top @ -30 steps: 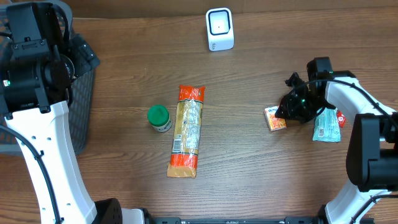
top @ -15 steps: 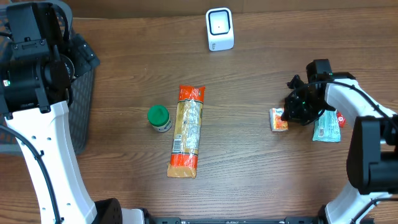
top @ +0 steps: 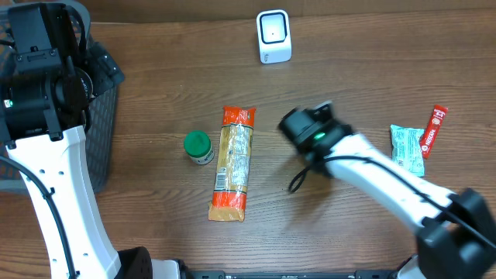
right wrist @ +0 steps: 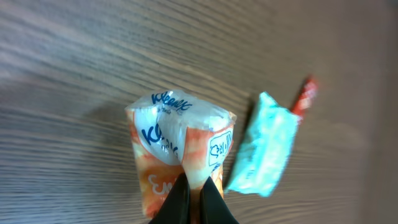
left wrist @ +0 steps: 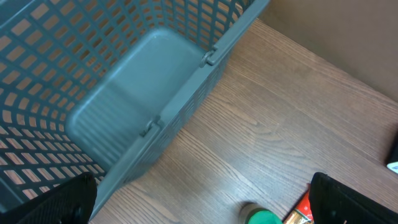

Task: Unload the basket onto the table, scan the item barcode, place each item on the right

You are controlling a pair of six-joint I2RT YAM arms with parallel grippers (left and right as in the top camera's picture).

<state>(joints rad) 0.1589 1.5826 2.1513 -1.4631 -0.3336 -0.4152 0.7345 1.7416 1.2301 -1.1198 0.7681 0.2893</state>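
Right gripper [right wrist: 196, 186] has swung inward clamping the tissue pack [right wrist: 180, 149]; left gripper [left wrist: 199, 205] gapes beside basket [left wrist: 124, 112].

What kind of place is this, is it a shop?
Most likely a pretend shop checkout on a wooden table, not a real store. There is a small white barcode scanner, a grey shopping basket at the side, and groceries: a long orange packet and a small orange packet pinched in the right fingers.

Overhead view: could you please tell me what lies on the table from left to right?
From the left: dark grey mesh basket, green-capped small jar, long orange-and-yellow packet, white boxy scanner, pale teal pouch, red stick sachet.
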